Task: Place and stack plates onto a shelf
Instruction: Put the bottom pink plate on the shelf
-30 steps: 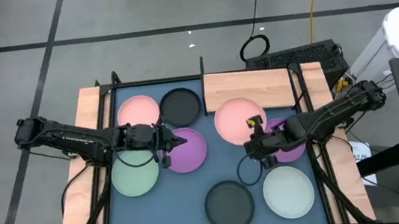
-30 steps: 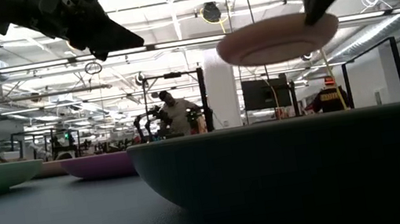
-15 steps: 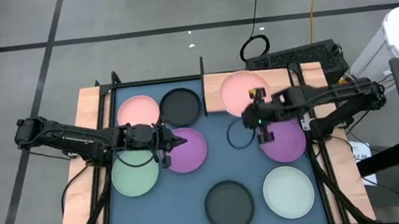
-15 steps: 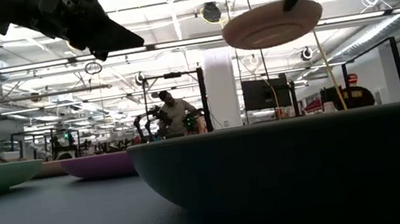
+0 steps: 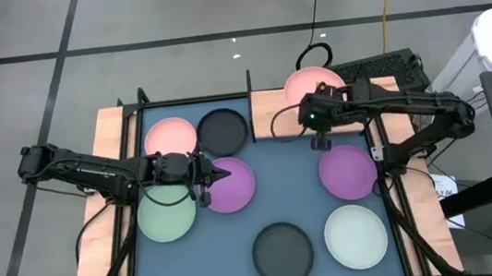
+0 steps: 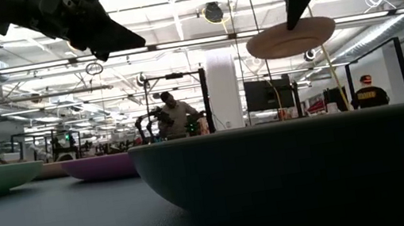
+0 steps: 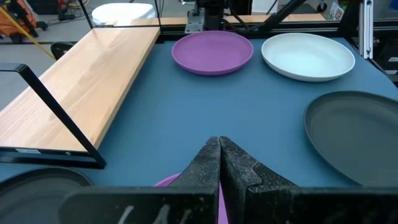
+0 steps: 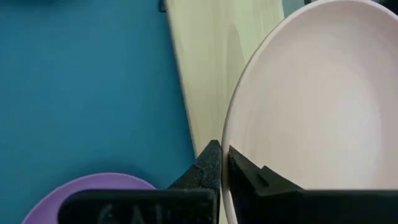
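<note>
Your right gripper (image 5: 317, 120) is clamped on the rim of a pink plate (image 5: 313, 87), carried in the air over the shelf (image 5: 276, 113) in the upper middle of the high view. Judge the plate light, stiff and slick, so that thin edge pinch could let it tip; lower it level before you let go. Your left gripper (image 5: 206, 179) waits with fingers closed and empty over the purple plate (image 5: 237, 184), left of centre.

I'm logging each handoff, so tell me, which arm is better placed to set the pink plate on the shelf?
The right. Its gripper is shut on the pink plate, held in the air above the shelf. The left gripper is shut and empty, over the purple plate.
</note>
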You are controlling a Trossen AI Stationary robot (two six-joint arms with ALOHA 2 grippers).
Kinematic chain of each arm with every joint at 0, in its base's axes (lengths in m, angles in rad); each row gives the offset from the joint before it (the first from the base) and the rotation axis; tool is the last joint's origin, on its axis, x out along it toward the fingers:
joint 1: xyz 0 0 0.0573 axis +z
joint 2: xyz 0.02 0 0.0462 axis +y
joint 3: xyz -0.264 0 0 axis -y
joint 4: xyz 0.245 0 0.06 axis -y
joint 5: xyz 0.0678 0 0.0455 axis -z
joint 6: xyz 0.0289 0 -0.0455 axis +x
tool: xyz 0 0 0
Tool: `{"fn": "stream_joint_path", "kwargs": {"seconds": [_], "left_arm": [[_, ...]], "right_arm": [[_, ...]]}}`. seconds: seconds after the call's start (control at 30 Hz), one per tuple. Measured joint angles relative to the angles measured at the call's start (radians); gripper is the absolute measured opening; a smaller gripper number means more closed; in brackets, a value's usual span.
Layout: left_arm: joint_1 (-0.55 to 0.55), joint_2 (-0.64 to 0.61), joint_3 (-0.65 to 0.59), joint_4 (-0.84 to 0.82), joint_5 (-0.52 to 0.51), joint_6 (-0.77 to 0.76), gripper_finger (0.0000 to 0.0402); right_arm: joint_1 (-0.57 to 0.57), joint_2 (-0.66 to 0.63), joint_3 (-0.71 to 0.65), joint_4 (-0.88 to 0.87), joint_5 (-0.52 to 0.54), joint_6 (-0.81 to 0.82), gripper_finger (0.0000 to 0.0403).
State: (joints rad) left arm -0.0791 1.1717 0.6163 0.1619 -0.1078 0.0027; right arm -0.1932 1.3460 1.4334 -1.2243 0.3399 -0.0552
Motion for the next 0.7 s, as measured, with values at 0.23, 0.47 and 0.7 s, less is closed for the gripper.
{"fn": "stream_joint_path", "kwargs": {"seconds": [0.23,0.47,0.7], "left_arm": [[0.0,0.0,0.0,0.0,0.0,0.015,0.0001],[0.0,0.0,0.0,0.0,0.0,0.015,0.0001],[0.0,0.0,0.0,-0.001,0.0,0.015,0.0001]], "right_arm": [[-0.056,0.0,0.0,0.0,0.0,0.043,0.0002],[-0.087,0.0,-0.063,0.039,0.003,0.071,0.0002],[-0.122,0.0,-0.147,0.077,0.052,0.131,0.0002]]}}
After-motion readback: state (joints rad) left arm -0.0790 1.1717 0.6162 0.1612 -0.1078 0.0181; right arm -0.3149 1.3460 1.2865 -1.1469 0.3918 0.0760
